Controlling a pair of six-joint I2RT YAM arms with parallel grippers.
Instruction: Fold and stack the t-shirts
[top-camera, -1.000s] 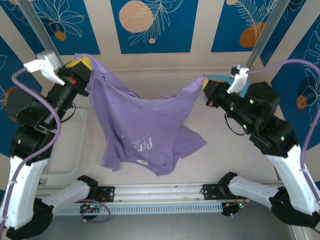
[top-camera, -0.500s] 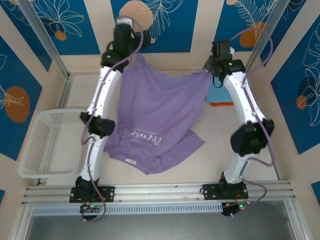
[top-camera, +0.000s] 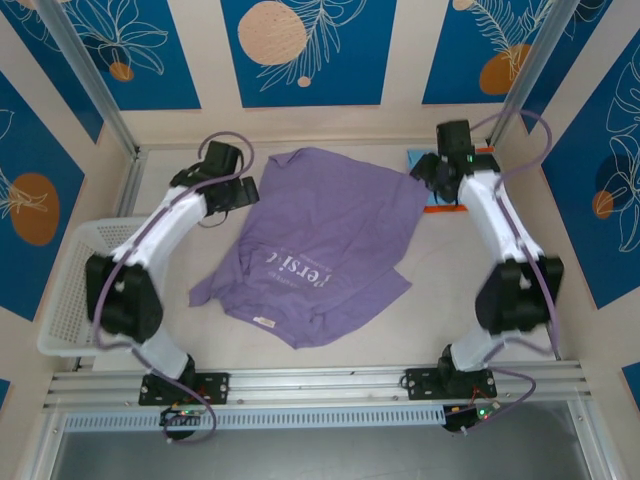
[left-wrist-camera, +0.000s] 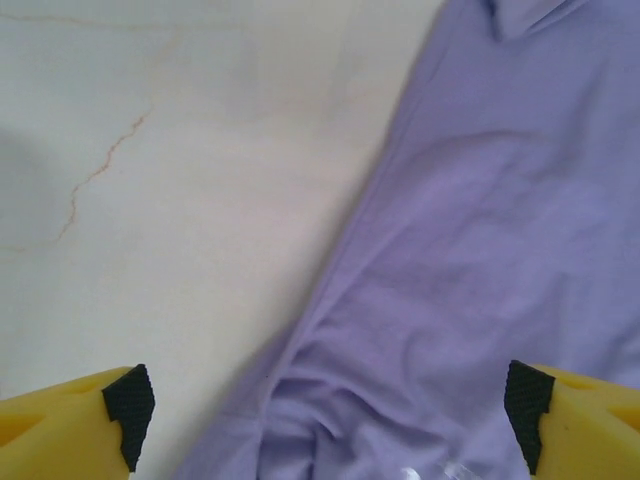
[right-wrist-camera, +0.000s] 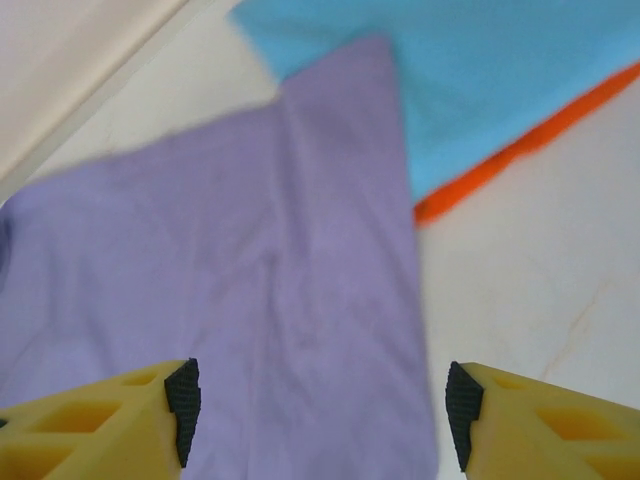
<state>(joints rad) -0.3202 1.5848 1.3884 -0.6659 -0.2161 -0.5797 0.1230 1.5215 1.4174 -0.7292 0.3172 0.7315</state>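
Note:
The lavender t-shirt (top-camera: 325, 245) lies spread on the table, white lettering up, its lower hem rumpled. My left gripper (top-camera: 243, 194) hovers over the shirt's far left edge. In the left wrist view that gripper (left-wrist-camera: 328, 415) is open above wrinkled purple cloth (left-wrist-camera: 480, 250), and its pads touch nothing. My right gripper (top-camera: 427, 172) is at the shirt's far right corner. In the right wrist view it (right-wrist-camera: 322, 408) is open over flat purple cloth (right-wrist-camera: 250, 300). That corner overlaps the light blue t-shirt (right-wrist-camera: 480, 80), which lies on the orange t-shirt (right-wrist-camera: 500, 160).
A white mesh basket (top-camera: 75, 290) sits at the table's left edge, beside the left arm. The blue and orange pile (top-camera: 441, 207) is at the far right, under the right arm. Bare table (left-wrist-camera: 180, 200) shows left of the shirt.
Both grippers have opened and let go of the purple shirt. It has dropped from hanging between them to lying on the table. Both arms have come down but are still well above the table, the left by the shirt's left edge, the right near its far right corner.

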